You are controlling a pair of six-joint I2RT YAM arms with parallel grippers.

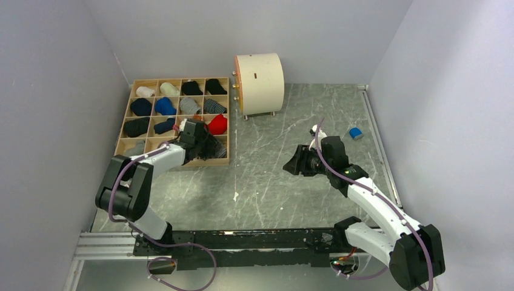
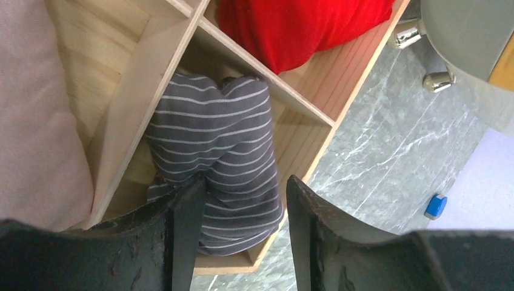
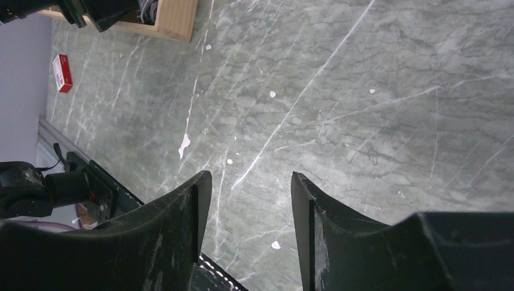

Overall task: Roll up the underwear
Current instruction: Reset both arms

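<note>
Underwear (image 2: 218, 151), the grey striped piece, is lying in the 5 o'clock compartment of the wooden tray (image 2: 315, 115). Your left tool (image 2: 243, 194) is straddling it, spread. Your right tool (image 3: 251, 188) is hanging spread over the surface (image 3: 363, 91), holding nothing. You are risking catching the divider (image 2: 139, 103), or pinching only one layer. No legible writing is showing.

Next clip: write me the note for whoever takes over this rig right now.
Left gripper: jaws apart astride the grey striped underwear; grip unclear.
Right gripper: open, empty, over the table.
Striped pair lies bundled in a corner compartment of the wooden tray; the pink-beige underwear fills the next compartment.
Done: both look stowed.
Left: confirm the striped one is released, then withdraw.
</note>
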